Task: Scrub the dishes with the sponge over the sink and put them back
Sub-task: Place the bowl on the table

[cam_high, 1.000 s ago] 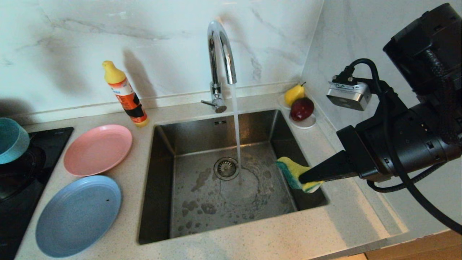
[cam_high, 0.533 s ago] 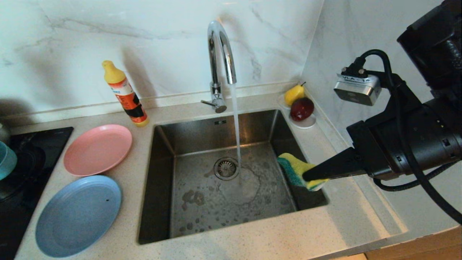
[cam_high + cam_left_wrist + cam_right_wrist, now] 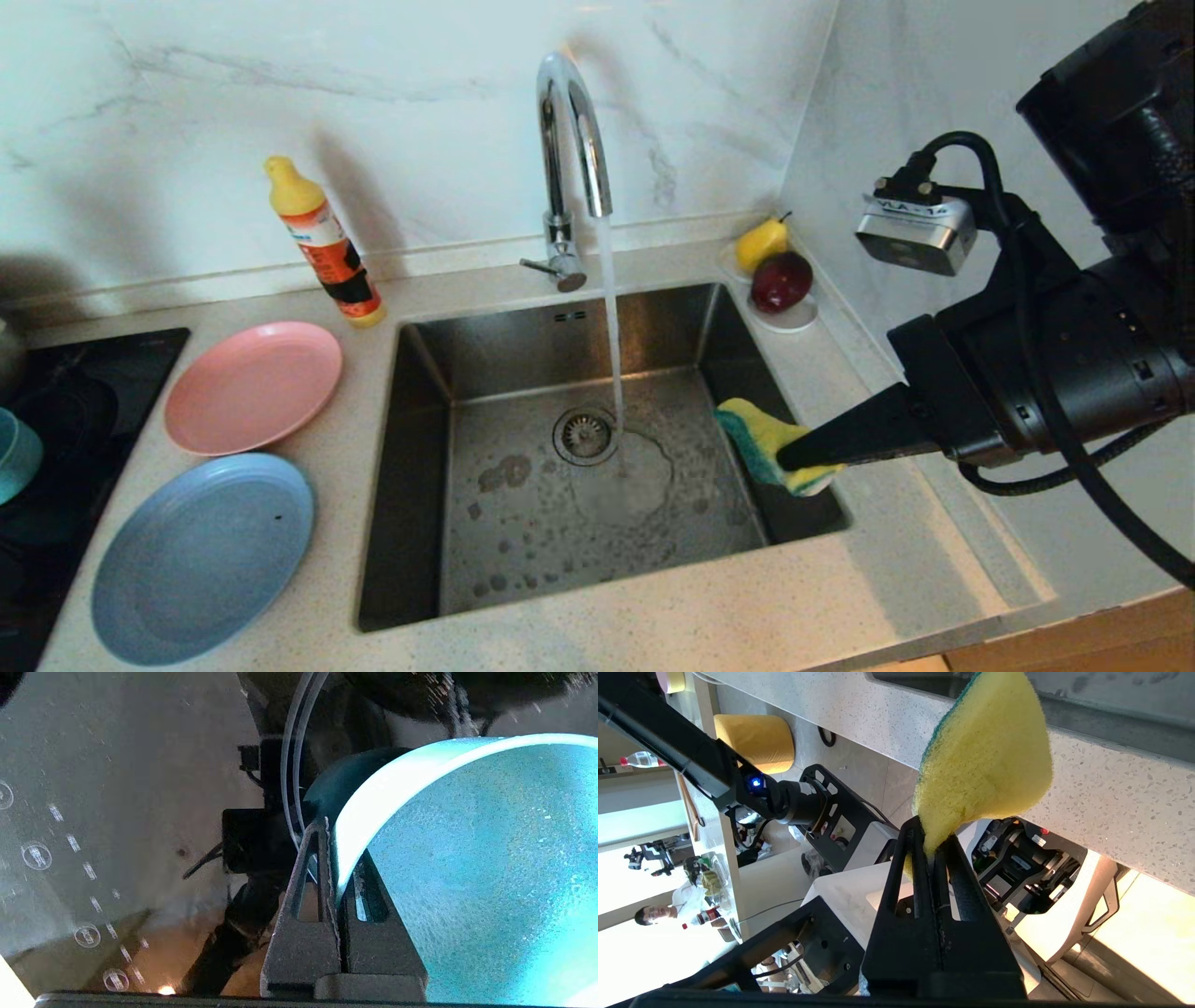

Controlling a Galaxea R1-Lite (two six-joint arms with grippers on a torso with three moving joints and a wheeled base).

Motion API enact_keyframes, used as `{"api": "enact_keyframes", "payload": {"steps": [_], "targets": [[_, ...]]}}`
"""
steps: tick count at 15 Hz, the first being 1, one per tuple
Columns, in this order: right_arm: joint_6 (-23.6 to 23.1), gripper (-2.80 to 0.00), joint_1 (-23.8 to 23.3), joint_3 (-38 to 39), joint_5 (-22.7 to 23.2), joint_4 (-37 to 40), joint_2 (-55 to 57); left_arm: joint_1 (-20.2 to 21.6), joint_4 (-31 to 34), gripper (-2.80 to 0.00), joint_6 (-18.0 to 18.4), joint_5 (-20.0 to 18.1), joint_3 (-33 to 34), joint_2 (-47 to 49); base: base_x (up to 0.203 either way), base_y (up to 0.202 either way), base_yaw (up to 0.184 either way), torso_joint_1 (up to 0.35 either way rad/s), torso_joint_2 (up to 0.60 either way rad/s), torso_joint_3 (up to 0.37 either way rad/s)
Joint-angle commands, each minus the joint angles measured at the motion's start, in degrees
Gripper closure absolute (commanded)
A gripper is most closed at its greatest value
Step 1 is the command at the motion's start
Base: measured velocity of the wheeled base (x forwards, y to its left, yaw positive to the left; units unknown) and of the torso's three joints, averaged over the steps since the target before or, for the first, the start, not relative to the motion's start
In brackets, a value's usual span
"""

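Sponge (image 3: 767, 446), pinched in the right gripper's (image 3: 810, 455) jaws, hangs over the sink's (image 3: 425, 373) right edge. Left gripper (image 3: 340, 877) clamps the teal bowl's (image 3: 467, 858) thin rim beside the bench; scrubbing could lever it loose.

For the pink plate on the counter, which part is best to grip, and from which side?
Probably the pink plate is best taken by its raised rim, on the edge facing the sink. It lies flat, so only the thin rim offers a pinch, one finger sliding under it.
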Motion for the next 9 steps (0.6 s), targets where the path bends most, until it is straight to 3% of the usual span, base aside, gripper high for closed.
{"api": "enact_keyframes", "payload": {"steps": [1, 5, 6, 9], "targets": [[0.1, 0.0, 0.0, -0.3, 0.1, 0.2, 0.7, 0.4, 0.6, 0.0, -1.4, -1.9, -1.5, 1.3, 0.0, 0.0, 0.0, 0.0, 0.0, 0.0], [0.2, 0.0, 0.0, 0.3, 0.1, 0.3, -0.3, 0.4, 2.3, 0.0, -1.5, -2.3, -1.5, 1.4, 0.0, 0.0, 0.0, 0.0, 0.0, 0.0], [0.2, 0.0, 0.0, 0.3, 0.1, 0.4, -0.6, 0.4, 2.5, -2.8, -1.6, -2.5, -1.6, 1.5, 0.0, 0.0, 0.0, 0.0, 0.0, 0.0], [0.2, 0.0, 0.0, 0.5, 0.1, 0.7, -1.9, 0.8, 3.5, -2.8, -3.2, -6.2, -1.7, -1.1, 0.0, 0.0, 0.0, 0.0, 0.0, 0.0]]}}
